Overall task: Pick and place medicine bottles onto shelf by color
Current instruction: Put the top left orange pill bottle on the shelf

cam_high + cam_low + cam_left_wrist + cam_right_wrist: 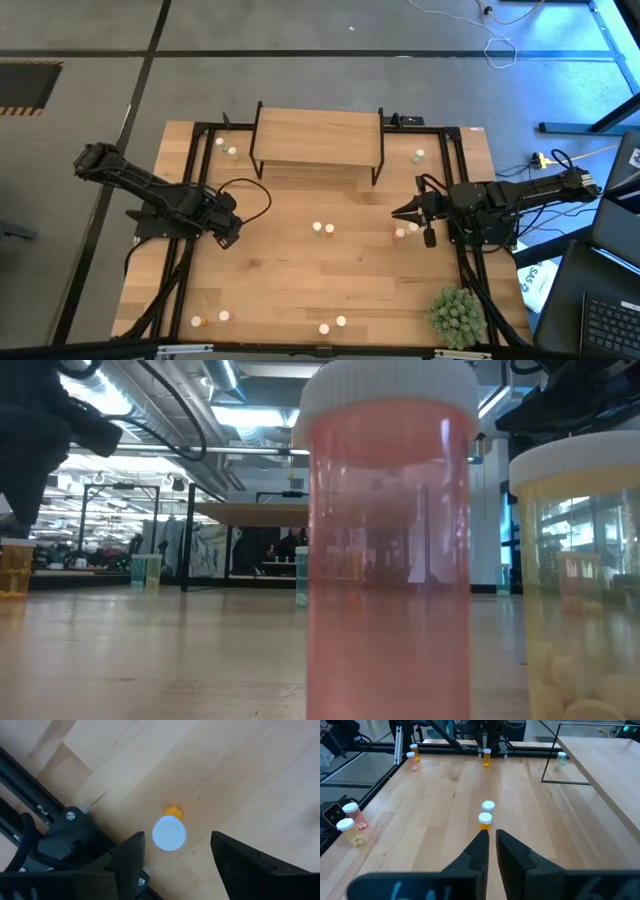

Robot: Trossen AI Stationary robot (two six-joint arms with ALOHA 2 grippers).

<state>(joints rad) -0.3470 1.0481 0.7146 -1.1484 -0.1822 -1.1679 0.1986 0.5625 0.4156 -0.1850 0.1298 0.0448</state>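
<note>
Left hand (pixel 175 852) part open over white-capped orange bottle (pixel 170 831), right hand (pixel 491 840) nearly closed, empty

No legible text, labels, brands, numbers or signs on the table; bottles appear unlabelled

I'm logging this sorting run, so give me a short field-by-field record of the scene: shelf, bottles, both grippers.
shelf: light-wood shelf on black legs at the table's far edge; nothing visible on top
bottles: scattered singly and in pairs on the table; one pair at the centre
left gripper: left gripper open, hanging above an orange bottle with a white cap
right gripper: right gripper shut, empty, pointing toward the centre pair
other: spiky green plant ball at the near right corner
</note>
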